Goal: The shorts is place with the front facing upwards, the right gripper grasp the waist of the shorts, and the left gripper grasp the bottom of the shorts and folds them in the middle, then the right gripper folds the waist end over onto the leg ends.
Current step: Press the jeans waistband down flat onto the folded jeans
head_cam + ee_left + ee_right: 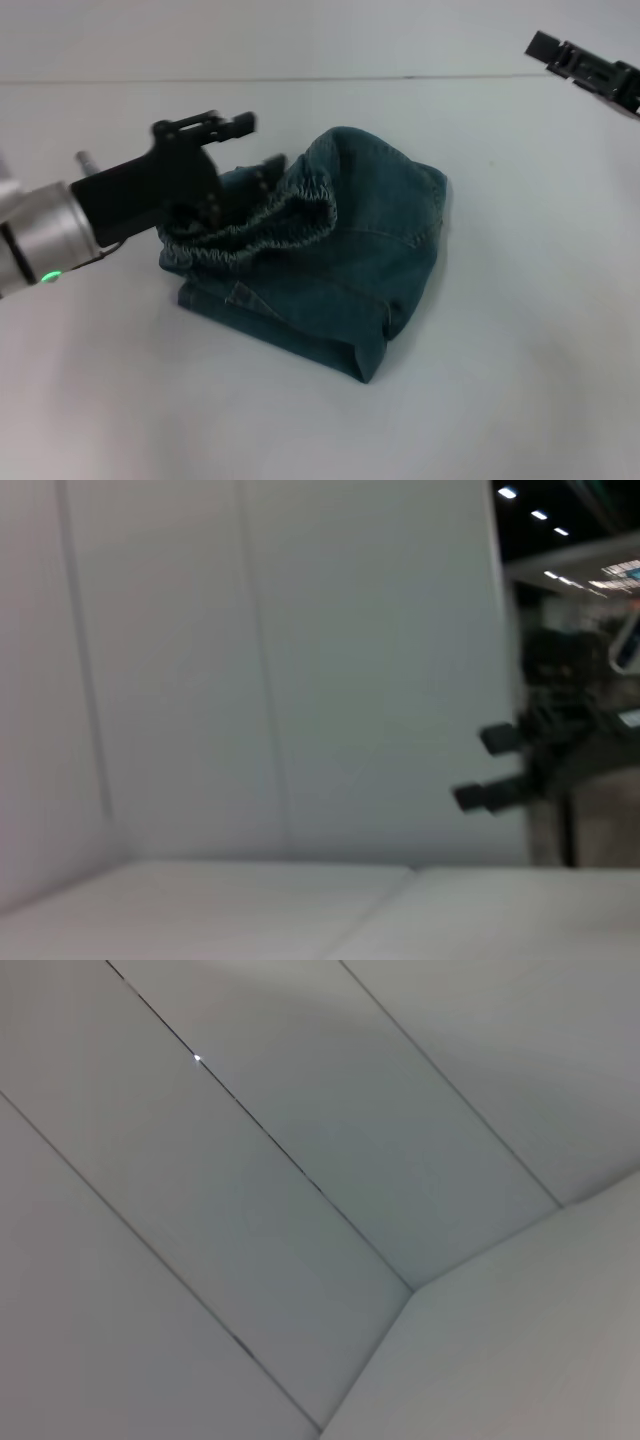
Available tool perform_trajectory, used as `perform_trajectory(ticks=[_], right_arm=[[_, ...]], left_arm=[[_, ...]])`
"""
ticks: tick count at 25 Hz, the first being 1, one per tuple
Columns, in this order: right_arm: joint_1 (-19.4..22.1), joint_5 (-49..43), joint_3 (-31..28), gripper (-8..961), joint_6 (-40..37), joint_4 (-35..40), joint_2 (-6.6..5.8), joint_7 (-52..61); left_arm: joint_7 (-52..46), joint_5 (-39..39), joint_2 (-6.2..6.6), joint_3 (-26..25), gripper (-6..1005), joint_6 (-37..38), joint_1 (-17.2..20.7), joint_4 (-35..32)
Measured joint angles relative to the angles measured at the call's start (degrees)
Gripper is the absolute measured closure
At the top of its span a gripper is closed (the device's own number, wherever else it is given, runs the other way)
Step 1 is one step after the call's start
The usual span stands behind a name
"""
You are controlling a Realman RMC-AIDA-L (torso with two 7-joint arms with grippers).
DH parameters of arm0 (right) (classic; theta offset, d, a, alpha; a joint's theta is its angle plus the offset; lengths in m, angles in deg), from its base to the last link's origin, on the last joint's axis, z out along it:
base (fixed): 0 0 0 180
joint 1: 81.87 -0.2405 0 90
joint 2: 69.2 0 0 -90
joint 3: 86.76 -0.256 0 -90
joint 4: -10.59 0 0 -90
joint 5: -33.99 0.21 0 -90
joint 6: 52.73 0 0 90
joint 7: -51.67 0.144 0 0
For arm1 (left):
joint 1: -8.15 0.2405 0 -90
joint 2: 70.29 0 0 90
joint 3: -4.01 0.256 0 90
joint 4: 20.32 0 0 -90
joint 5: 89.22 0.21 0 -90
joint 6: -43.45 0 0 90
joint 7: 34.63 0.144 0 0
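Note:
The blue denim shorts [340, 250] lie folded in a thick bundle in the middle of the white table [520, 330]. Their gathered elastic waist [265, 225] rests on top at the left side. My left gripper [255, 148] hovers at that waist from the left, its black fingers [232, 125] spread apart and nothing clearly held between them. My right gripper [585, 68] hangs high at the far right corner, well away from the shorts. It shows again in the left wrist view as a dark gripper [490, 768] with two fingers apart. The right wrist view shows no cloth.
White wall panels [300, 1160] stand behind the table's far edge. Bare tabletop surrounds the bundle on all sides.

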Motion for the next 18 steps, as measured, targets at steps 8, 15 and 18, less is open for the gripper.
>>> perform_trajectory(ticks=[8, 15, 18], right_arm=[[1.2, 0.0, -3.0, 72, -2.7, 0.0, -0.50, -1.6], [1.5, 0.0, -5.9, 73, -6.0, 0.1, -0.51, -1.8], [1.5, 0.0, -5.9, 73, -6.5, 0.1, -0.49, -1.9]], left_arm=[[-10.3, 6.0, -0.45, 12.9, 357, -5.8, 0.3, -9.5], [-10.4, 5.5, -0.47, 20.0, 103, -19.0, 0.2, -9.4], [-10.5, 5.1, -0.47, 19.8, 98, -20.3, 0.2, -9.7]])
